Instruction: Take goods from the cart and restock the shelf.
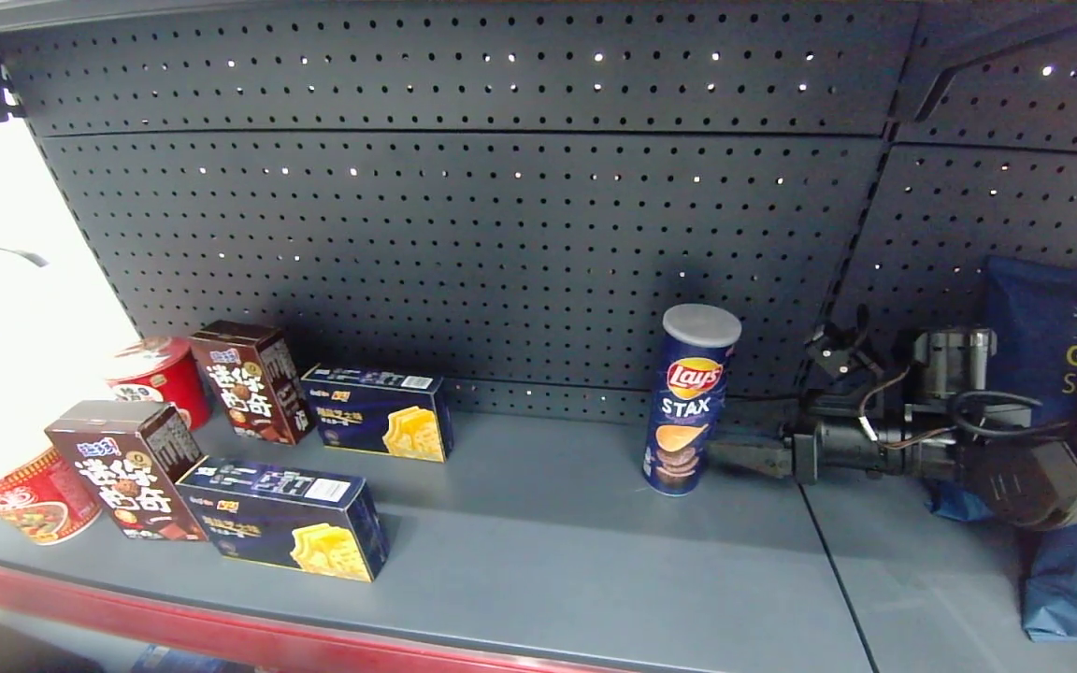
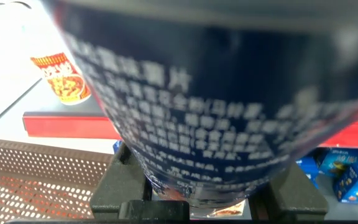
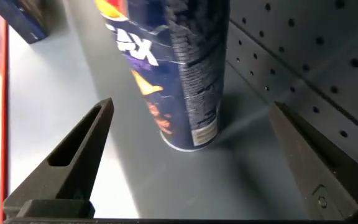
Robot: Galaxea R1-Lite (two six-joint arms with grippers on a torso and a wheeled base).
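Black fingers of the right tool stood spread wide, holding nothing, with the dark blue chips canister upright just ahead of their tips and no contact visible. The canister, grey-lidded, stood on the grey shelf close to the perforated back panel. The left tool was clamped on a dark blue container printed with white text, held over a perforated cart basket in front of the shelf's red front edge. Behind the right arm, a large blue bag leaned against the back panel. Well apart from the canister, toward the left end of the shelf, lay two navy boxes with yellow pictures, one nearer the back and one nearer the front. Beside them stood two brown boxes, and farthest left two red noodle cups.
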